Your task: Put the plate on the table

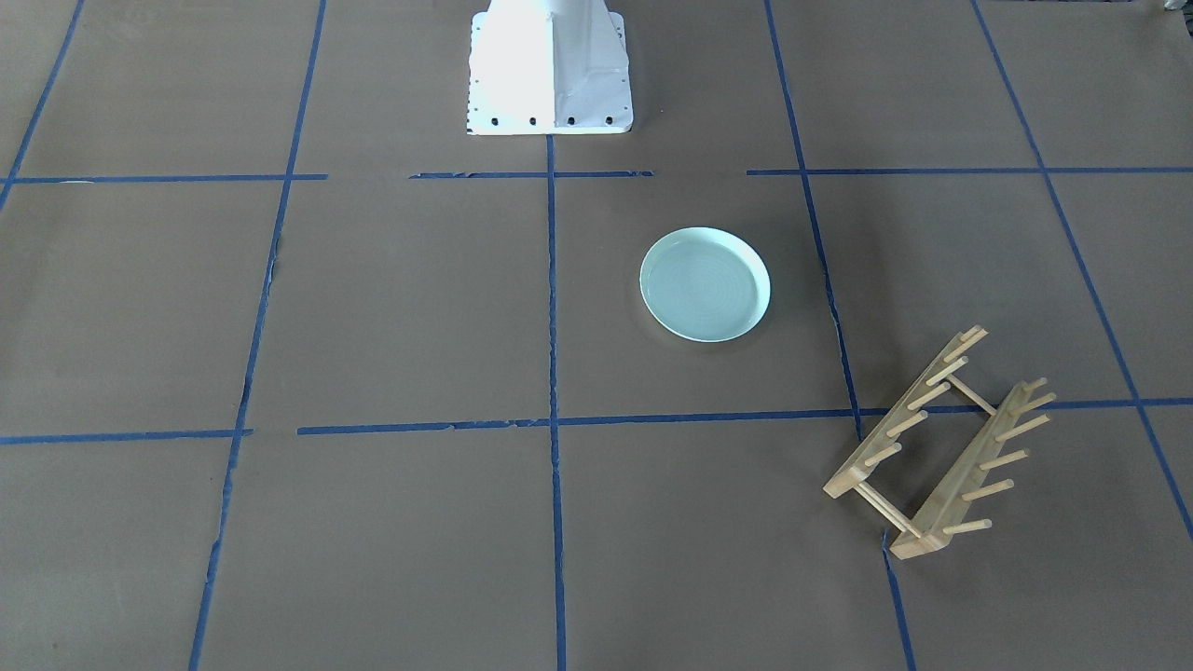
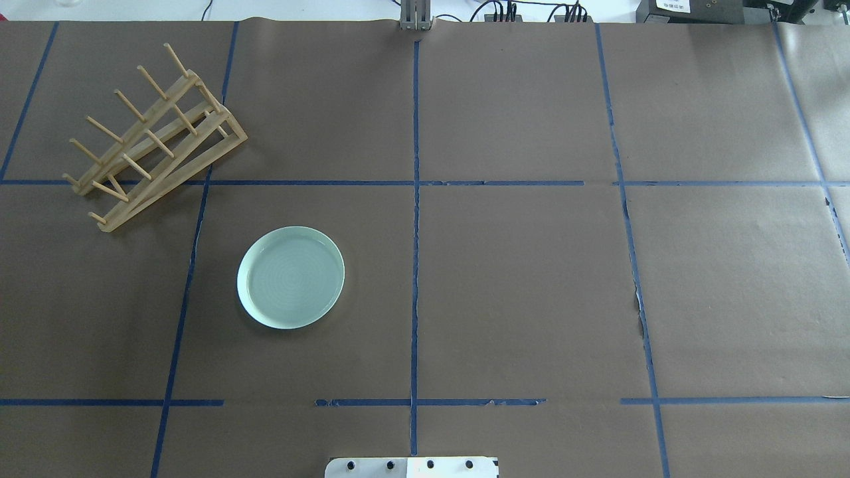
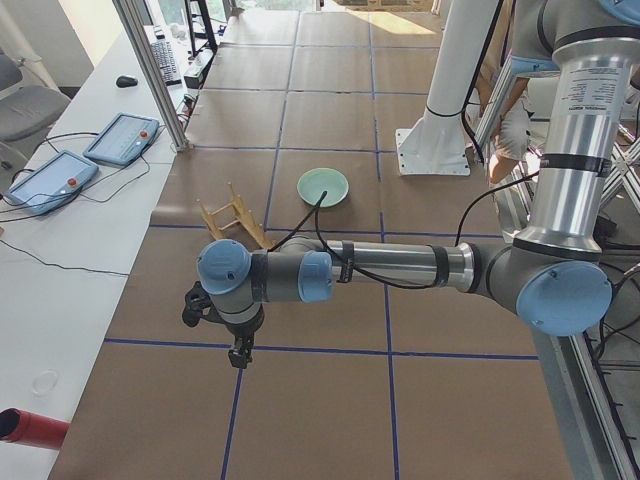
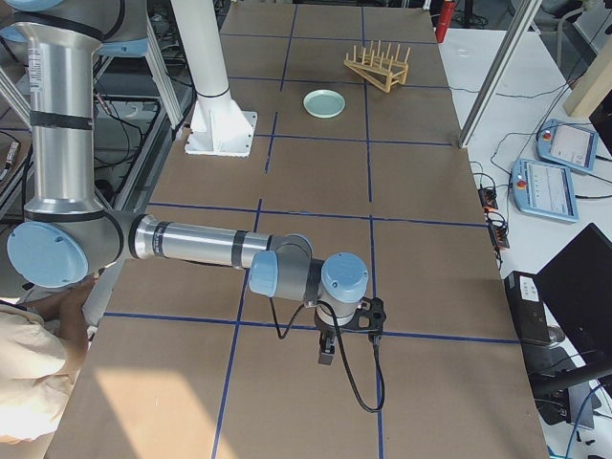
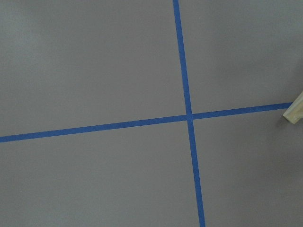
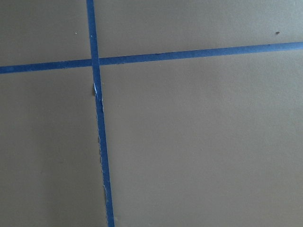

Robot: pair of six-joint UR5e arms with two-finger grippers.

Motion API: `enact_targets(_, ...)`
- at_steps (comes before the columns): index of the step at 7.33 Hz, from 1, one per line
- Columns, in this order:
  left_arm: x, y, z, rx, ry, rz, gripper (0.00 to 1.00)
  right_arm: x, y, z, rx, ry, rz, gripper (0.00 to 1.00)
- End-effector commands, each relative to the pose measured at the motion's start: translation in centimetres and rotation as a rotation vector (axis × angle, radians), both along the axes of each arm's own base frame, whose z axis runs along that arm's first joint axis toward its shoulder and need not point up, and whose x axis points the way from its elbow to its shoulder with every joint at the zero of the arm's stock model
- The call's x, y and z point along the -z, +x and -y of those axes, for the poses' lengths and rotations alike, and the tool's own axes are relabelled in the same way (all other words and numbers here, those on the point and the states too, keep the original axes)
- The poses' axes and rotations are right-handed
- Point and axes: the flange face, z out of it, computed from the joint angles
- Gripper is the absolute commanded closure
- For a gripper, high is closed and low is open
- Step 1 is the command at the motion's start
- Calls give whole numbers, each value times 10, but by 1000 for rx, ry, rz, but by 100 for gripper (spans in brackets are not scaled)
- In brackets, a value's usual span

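The pale mint-green plate (image 1: 705, 284) lies flat, rim up, on the brown paper-covered table (image 1: 391, 308), apart from the rack. It also shows in the overhead view (image 2: 291, 277) and small in both side views (image 3: 323, 186) (image 4: 324, 103). No gripper touches it. My left gripper (image 3: 238, 355) hangs over the table well away from the plate, at the table's left end. My right gripper (image 4: 327, 349) hangs over the table's right end, far from the plate. Both show only in side views, so I cannot tell whether they are open or shut. The right wrist view shows only paper and blue tape.
A wooden peg rack (image 1: 941, 447) stands empty beside the plate, at the far left in the overhead view (image 2: 153, 139). The white robot base (image 1: 550, 70) stands at the table's near edge. A pale wooden corner (image 5: 294, 111) shows at the left wrist view's right edge.
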Motion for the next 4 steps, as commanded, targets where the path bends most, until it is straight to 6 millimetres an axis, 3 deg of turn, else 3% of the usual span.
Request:
enact_targets(1, 6, -1, 0, -3, 15, 6, 0, 0, 0, 0, 0, 0, 0, 0)
enact_targets(4, 2, -1, -8, -3, 9, 8, 0, 0, 0, 0, 0, 0, 0, 0)
